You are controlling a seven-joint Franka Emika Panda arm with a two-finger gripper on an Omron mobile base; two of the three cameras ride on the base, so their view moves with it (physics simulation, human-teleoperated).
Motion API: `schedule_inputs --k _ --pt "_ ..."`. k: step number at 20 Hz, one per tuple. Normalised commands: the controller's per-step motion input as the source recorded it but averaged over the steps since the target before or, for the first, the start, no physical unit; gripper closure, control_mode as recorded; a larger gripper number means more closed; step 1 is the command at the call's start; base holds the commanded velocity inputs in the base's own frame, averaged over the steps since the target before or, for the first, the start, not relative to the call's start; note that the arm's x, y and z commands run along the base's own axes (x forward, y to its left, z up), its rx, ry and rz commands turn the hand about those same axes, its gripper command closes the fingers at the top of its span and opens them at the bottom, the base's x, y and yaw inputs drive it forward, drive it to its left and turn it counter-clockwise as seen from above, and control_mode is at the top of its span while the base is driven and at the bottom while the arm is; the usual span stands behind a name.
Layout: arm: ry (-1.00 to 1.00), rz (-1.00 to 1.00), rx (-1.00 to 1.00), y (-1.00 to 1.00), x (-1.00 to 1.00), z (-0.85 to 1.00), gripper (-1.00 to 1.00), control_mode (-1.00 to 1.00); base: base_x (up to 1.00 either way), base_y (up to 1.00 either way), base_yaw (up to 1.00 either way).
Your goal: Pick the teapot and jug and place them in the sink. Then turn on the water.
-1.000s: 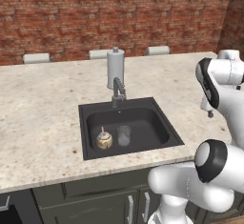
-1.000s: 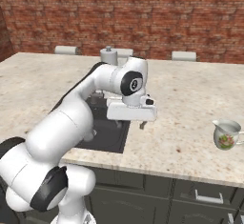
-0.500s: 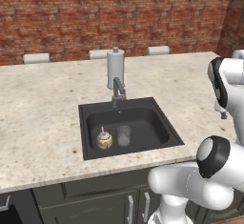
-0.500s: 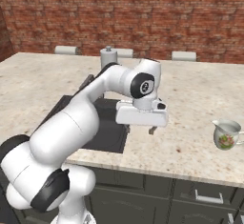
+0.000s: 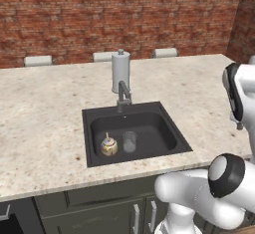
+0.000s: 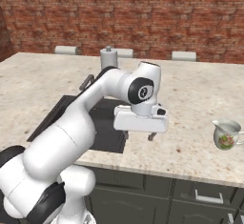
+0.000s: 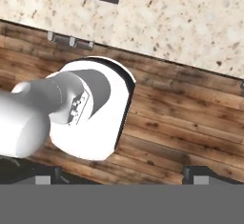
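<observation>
1. While the gripper hangs over the floor in front of the counter, its jaws are spread wide with nothing between them.
2. The teapot sits in the sink beside a glass.
3. Off to the right, the jug stands on the counter near its front edge.

A red brick wall stands behind the whole counter. The countertop is of light beige speckled stone, and along its back edge there are three pale chair backs. Under the counter are dark grey-green cabinet doors with thin metal handles. The floor is of brown wooden planks. The light is soft and even.
</observation>
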Motion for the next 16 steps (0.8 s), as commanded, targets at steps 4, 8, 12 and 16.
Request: schedule_inputs --k 4,8,12,16 --pt "0.00 0.00 0.00 0.00 -0.16 0.00 -1.00 1.00 -0.20 -0.01 0.00" --pt "0.00 0.00 0.00 0.00 0.00 0.00 -1.00 1.00 -0.59 -0.63 0.00" --pt "0.00 0.00 0.00 0.00 0.00 0.00 -1.00 1.00 -0.43 -0.98 0.00" --pt "0.00 0.00 0.00 0.00 0.00 0.00 -1.00 1.00 -0.06 -1.00 0.01"
